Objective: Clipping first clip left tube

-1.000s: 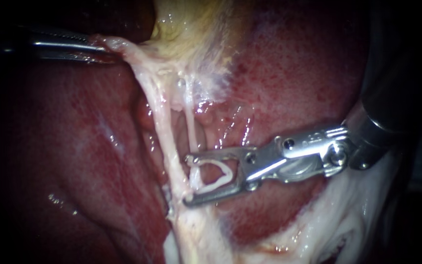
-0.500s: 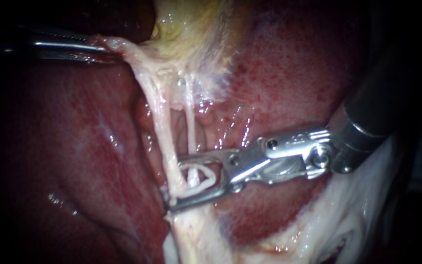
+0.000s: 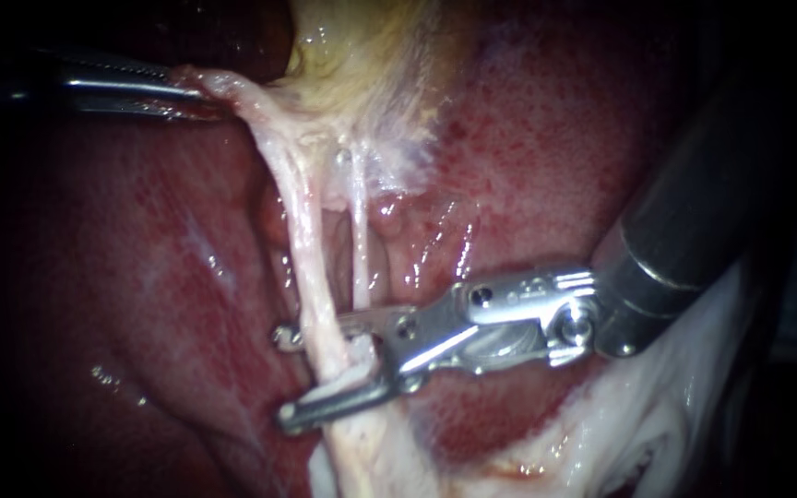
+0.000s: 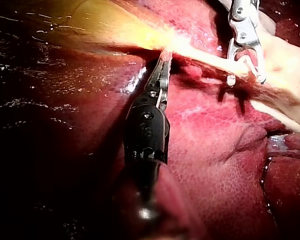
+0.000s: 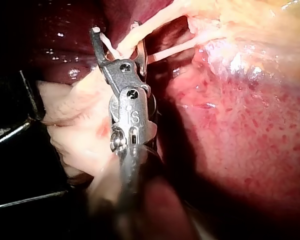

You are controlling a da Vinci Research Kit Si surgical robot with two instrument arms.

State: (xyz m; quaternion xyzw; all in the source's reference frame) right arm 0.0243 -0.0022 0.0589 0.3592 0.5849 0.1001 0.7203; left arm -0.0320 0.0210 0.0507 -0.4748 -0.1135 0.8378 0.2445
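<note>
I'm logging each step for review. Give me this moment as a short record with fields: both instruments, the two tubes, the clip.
left instrument: jaws shut on pale tissue, drawn toward the view's left
right instrument: jaws open, straddling the left tube
left tube: thicker, between the right instrument's jaws, no closed clip on it
right tube: thinner, runs down to the upper jaw, lower part hidden
clip: white, seated in the jaws, partly hidden by the tube
liver: behind everything

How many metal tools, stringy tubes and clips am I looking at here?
Instruments: 2, left instrument gripping pale tissue, right instrument
Tubes: 2, left tube, right tube
Clips: 1, white clip between the right instrument's open jaws
Total: 5
</note>
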